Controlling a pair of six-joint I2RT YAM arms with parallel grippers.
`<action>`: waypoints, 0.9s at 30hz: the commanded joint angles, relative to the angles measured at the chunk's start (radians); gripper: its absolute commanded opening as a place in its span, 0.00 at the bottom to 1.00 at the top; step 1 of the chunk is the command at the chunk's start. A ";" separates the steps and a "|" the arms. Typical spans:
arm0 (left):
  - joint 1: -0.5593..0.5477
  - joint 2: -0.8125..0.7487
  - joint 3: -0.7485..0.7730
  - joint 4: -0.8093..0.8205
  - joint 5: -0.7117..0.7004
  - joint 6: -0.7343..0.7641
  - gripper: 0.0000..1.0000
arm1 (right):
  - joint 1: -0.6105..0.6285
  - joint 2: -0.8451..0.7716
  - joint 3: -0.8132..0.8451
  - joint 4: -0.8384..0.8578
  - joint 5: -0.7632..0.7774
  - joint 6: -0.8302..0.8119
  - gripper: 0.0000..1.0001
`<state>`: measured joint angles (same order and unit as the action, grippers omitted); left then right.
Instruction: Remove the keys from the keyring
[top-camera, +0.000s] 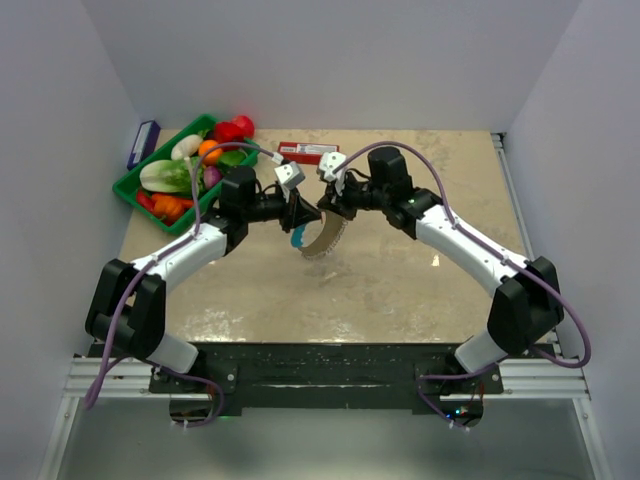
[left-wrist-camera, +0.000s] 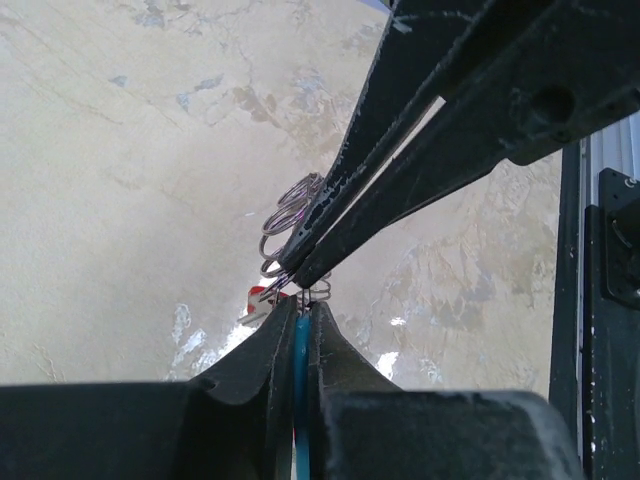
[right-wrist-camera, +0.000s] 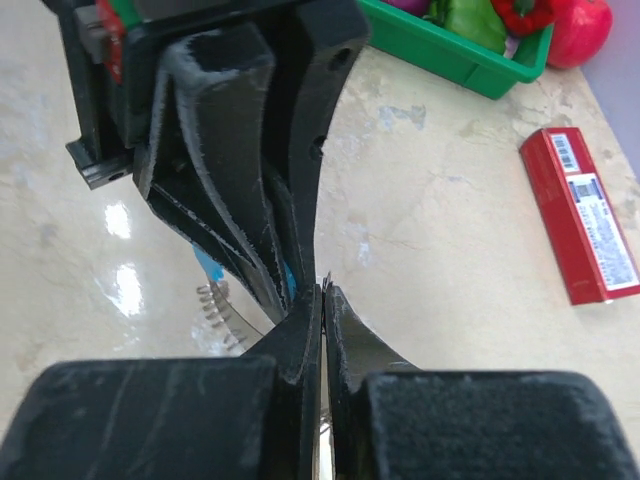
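The keyring (top-camera: 322, 243) hangs above the table's middle between my two grippers. Its blue section (top-camera: 297, 240) is on the left and the fringe of silvery wire coils on the right. My left gripper (top-camera: 303, 213) is shut on the blue section (left-wrist-camera: 301, 350). My right gripper (top-camera: 322, 211) is shut tip to tip against it, with a thin part of the keyring pinched between its fingertips (right-wrist-camera: 324, 290). In the left wrist view silvery wire coils and a small piece with a red part (left-wrist-camera: 255, 299) hang beyond the tips. In the right wrist view wire coils show at lower left.
A green bin (top-camera: 128, 188) of toy vegetables stands at the back left, also in the right wrist view (right-wrist-camera: 440, 55). A long red box (top-camera: 308, 153) lies at the back middle, also in the right wrist view (right-wrist-camera: 585, 215). A dark blue item (top-camera: 143, 143) leans by the left wall.
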<state>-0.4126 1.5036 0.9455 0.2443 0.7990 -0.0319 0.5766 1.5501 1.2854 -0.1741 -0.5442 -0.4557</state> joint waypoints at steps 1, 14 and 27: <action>-0.002 -0.037 0.047 0.050 0.025 0.010 0.11 | -0.052 -0.012 -0.032 0.159 -0.103 0.172 0.00; -0.002 -0.037 0.064 0.033 0.009 0.013 0.18 | -0.112 0.024 -0.075 0.278 -0.234 0.347 0.00; -0.002 -0.037 0.107 -0.026 -0.007 0.027 0.25 | -0.118 0.015 -0.097 0.306 -0.267 0.371 0.00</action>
<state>-0.4129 1.5009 1.0061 0.2211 0.7956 -0.0315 0.4625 1.5826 1.1877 0.0502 -0.7631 -0.1043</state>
